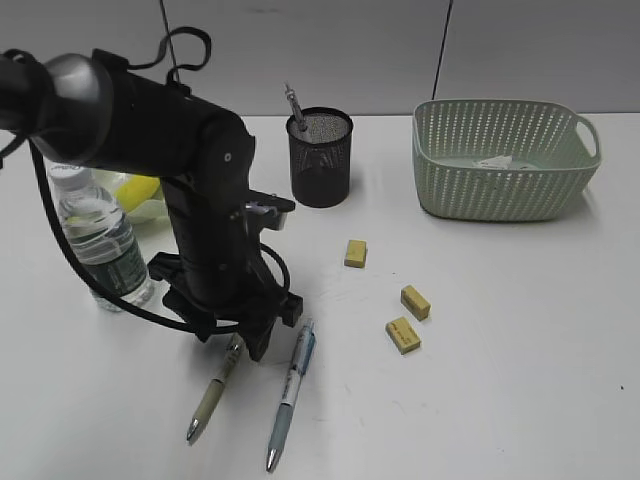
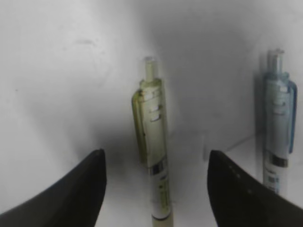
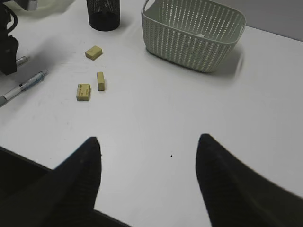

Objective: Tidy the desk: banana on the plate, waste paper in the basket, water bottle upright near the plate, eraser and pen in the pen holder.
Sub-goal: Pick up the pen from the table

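My left gripper [image 1: 248, 345] [image 2: 156, 152] points down at the desk [image 1: 500, 380], open, its fingers on either side of a greenish pen [image 1: 213, 395] [image 2: 154, 142] without touching it. A blue pen [image 1: 293, 392] [image 2: 277, 137] lies beside it to the right. Three yellow erasers [image 1: 356, 253] [image 1: 415, 302] [image 1: 403, 335] lie scattered mid-desk. The black pen holder [image 1: 321, 157] has one pen in it. The water bottle [image 1: 100, 240] stands upright by the plate [image 1: 155, 210], which holds the banana [image 1: 140, 188]. White waste paper [image 1: 493, 162] lies in the basket [image 1: 505, 190]. My right gripper [image 3: 149, 137] hovers open and empty.
The left arm [image 1: 200, 180] hides much of the plate. The right wrist view looks over bare desk [image 3: 156, 104] towards the basket [image 3: 194, 42], the erasers [image 3: 83, 91] and the pen holder [image 3: 102, 14].
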{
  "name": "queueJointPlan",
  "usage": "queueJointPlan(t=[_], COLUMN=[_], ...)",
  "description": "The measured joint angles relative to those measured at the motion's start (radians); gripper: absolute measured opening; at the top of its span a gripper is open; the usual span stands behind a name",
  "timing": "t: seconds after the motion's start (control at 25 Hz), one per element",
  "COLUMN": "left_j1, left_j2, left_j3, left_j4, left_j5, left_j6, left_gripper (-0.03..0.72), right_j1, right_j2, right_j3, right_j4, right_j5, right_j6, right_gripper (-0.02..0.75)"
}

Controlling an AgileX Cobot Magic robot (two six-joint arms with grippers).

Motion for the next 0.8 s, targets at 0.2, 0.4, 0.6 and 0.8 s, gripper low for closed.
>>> queueJointPlan(t=[0.2, 0.4, 0.6, 0.8], left_j1=[-0.024, -0.024, -0.024, -0.024], left_j2=[0.021, 0.048, 0.052, 0.047], left_j3=[-0.001, -0.008, -0.014, -0.017], left_j4=[0.001, 0.013, 0.023, 0.031], left_j5=[0.000, 0.008, 0.021, 0.029], left_j6=[-0.001, -0.001, -0.004, -0.004], left_gripper=[0.473, 0.372, 0.199, 0.104], right_j1=[0.000, 0.000, 0.000, 0.000], right_j2=[0.000, 0.000, 0.000, 0.000], right_j3=[0.000, 0.000, 0.000, 0.000], right_j4=[0.000, 0.000, 0.000, 0.000], right_j5=[0.000, 0.000, 0.000, 0.000], right_j6=[-0.001, -0.001, -0.001, -0.001], right_gripper=[0.501, 0.501, 0.500, 0.500])
